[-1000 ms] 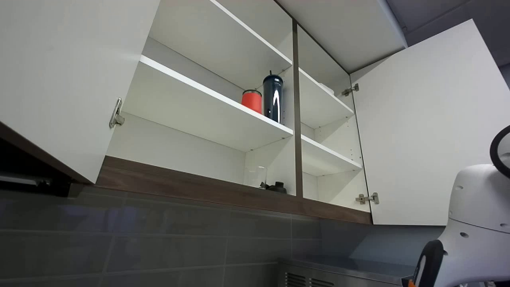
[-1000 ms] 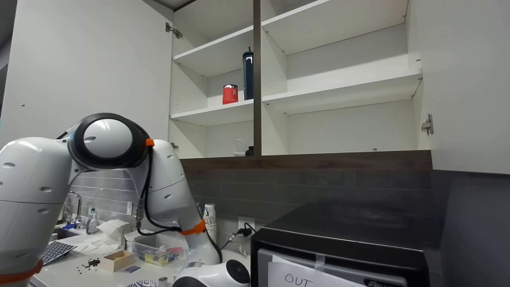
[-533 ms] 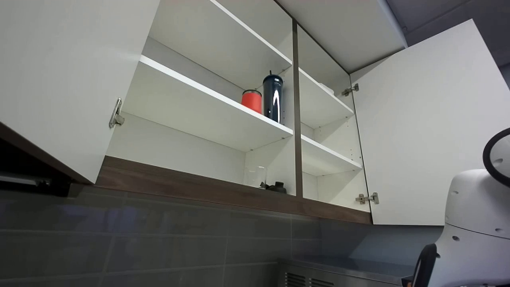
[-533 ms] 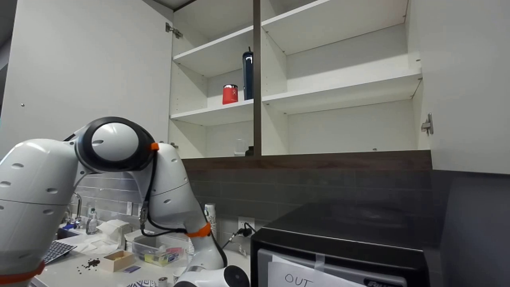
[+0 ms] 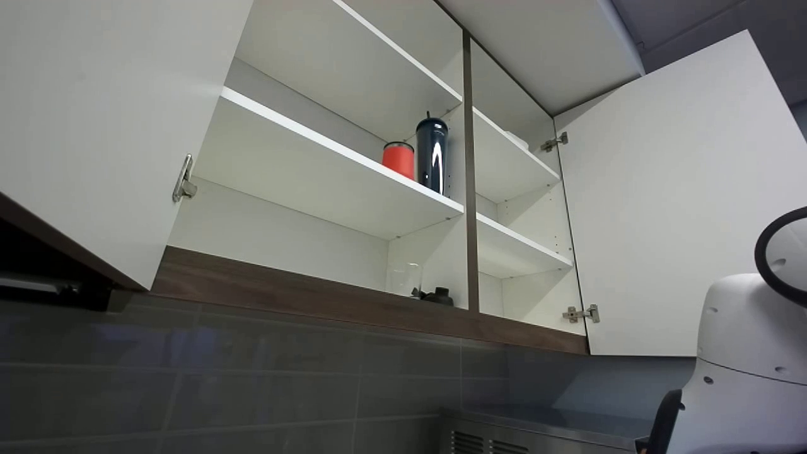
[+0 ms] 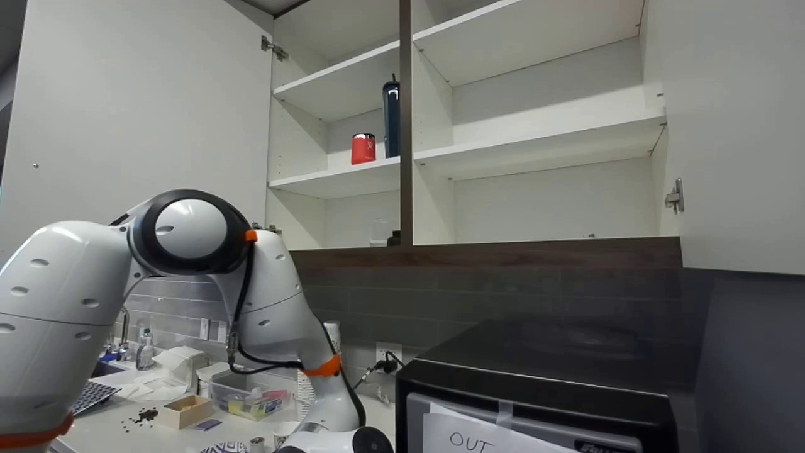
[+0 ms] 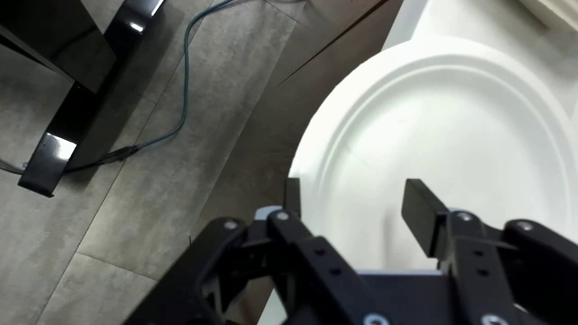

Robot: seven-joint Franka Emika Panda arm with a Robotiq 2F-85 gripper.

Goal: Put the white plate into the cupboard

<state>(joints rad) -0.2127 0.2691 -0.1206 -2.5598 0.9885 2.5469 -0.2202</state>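
We've fingers wide apart at the white plate: light, stiffish (slick, maybe), we reckon; wrist view, we'd pinch the nine o'clock rim, jutting past the counter!

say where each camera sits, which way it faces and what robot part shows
An exterior view: lower than the cupboard, tilted up into it; part of the arm at the right edge.
An exterior view: also lower, facing the cupboard over a black appliance; bent arm at left.
Wrist view: mounted behind the open gripper, looking down past it at the white plate and floor.
Both exterior views share the cupboard, red cup, dark bottle and arm.
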